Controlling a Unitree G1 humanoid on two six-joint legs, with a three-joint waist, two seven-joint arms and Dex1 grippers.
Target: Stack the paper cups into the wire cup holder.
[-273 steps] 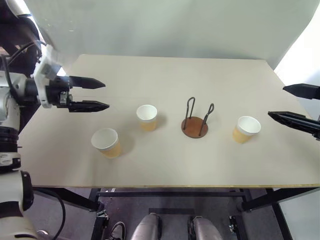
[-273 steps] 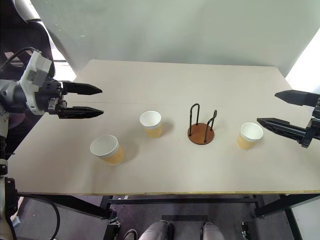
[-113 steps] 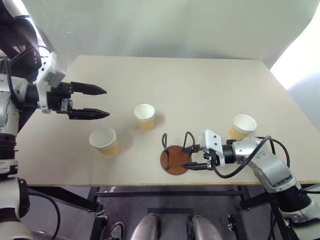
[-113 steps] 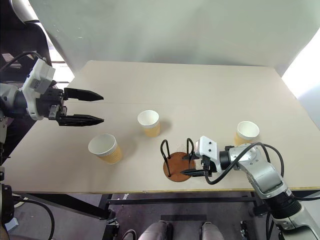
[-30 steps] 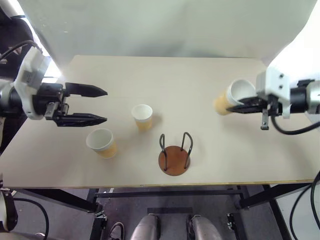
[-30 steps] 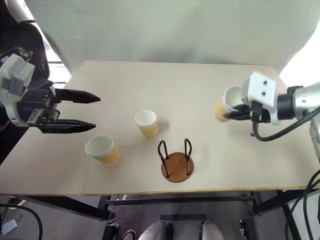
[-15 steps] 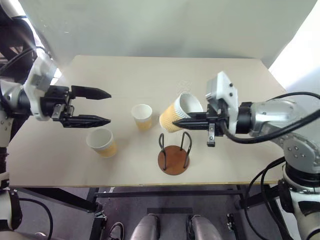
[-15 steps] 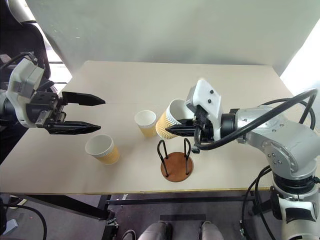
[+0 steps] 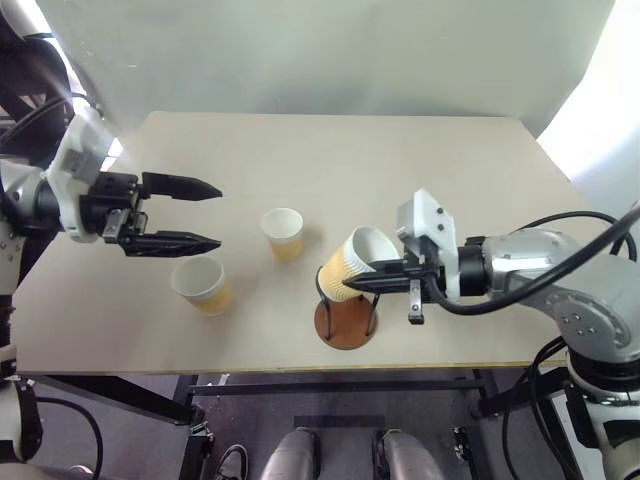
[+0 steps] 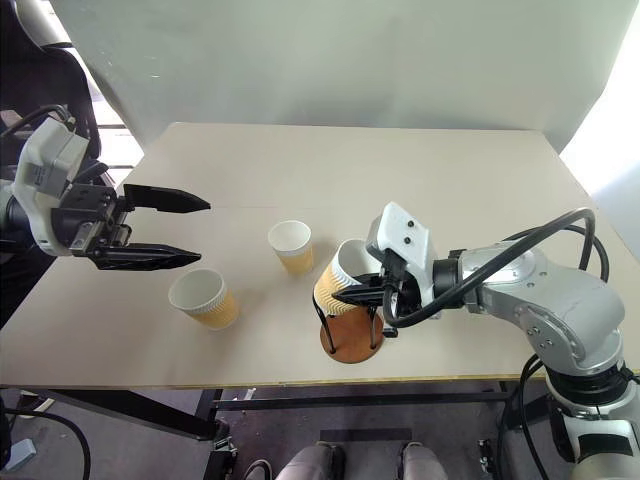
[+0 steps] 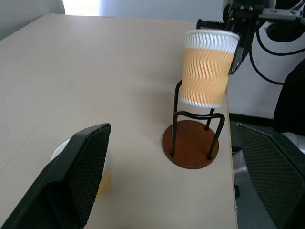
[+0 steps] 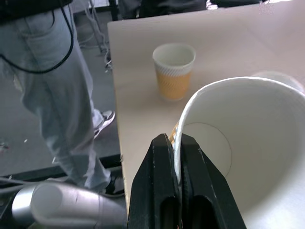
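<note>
Yellow-tan paper cup (image 9: 355, 268) pinched by its rim in my right gripper (image 9: 385, 266): fingers fully closed, one inside the wall, one outside, clear in the right wrist view. The cup hangs tilted, mouth up and toward my right arm, its bottom end between the tops of the two dark wire loops of the wire cup holder (image 9: 345, 320). From the left wrist view the cup base sits just above the loop tops and well clear of the rust-brown disc base; I can't tell if it touches the wire.

My left gripper (image 9: 205, 213) hovers over the left part of the table (image 9: 420, 160), jaws spread wide, holding nothing, fingers pointing toward the centre.

Two more paper cups stand upright on the table: the near-left cup (image 9: 201, 285) just below my left fingertips, the middle cup (image 9: 283, 233) between that gripper and the holder. Both are apart from the holder and from each other.

A person's legs (image 12: 71, 90) stand beside the table edge in the right wrist view.
</note>
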